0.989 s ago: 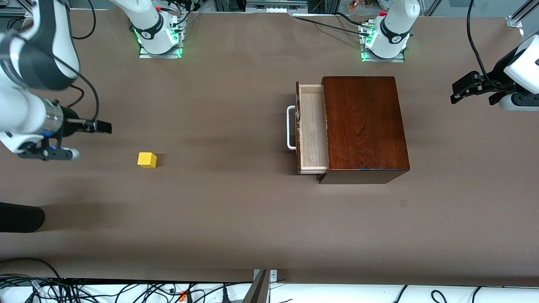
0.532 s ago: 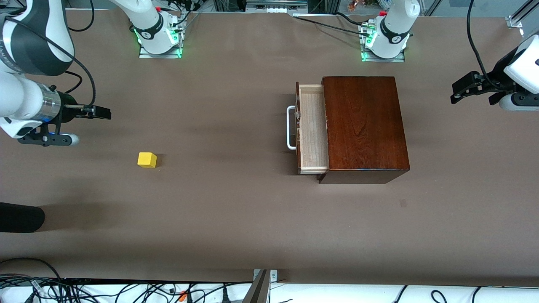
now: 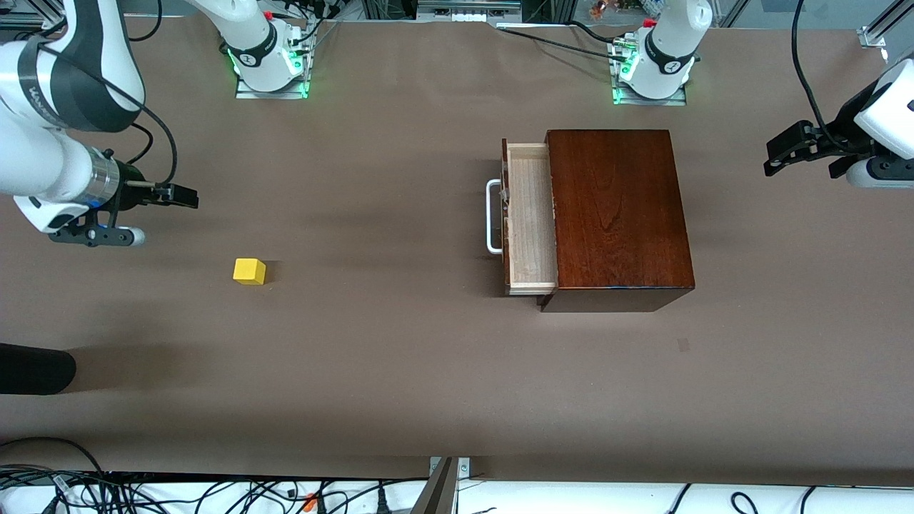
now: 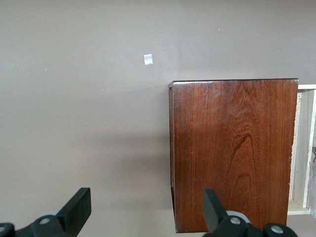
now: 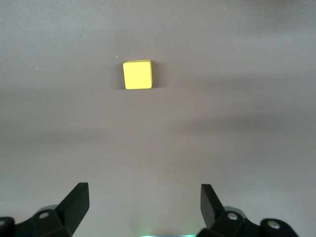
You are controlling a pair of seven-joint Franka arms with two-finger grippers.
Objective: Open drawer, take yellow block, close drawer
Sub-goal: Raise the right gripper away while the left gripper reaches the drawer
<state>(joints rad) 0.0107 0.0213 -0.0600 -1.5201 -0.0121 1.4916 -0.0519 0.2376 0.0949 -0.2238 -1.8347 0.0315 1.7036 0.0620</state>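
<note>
The yellow block (image 3: pixel 249 271) lies on the bare table toward the right arm's end, outside the drawer; it also shows in the right wrist view (image 5: pixel 138 74). The drawer (image 3: pixel 532 228) stands partly pulled out of the reddish-brown box (image 3: pixel 618 214), its pale tray empty and its white handle (image 3: pixel 493 216) facing the block. My right gripper (image 3: pixel 182 194) is open and empty over the table close to the block (image 5: pixel 143 205). My left gripper (image 3: pixel 782 150) is open and empty, waiting off the box's closed end (image 4: pixel 145 210), with the box (image 4: pixel 232 148) in its view.
A small pale mark (image 3: pixel 684 345) is on the table, nearer the front camera than the box. A dark rounded object (image 3: pixel 36 368) juts in at the right arm's end. Cables (image 3: pixel 214 492) run along the table's front edge.
My right gripper has moved up the front view and then a little toward the drawer, staying open. The block, the drawer and the left arm have not moved.
</note>
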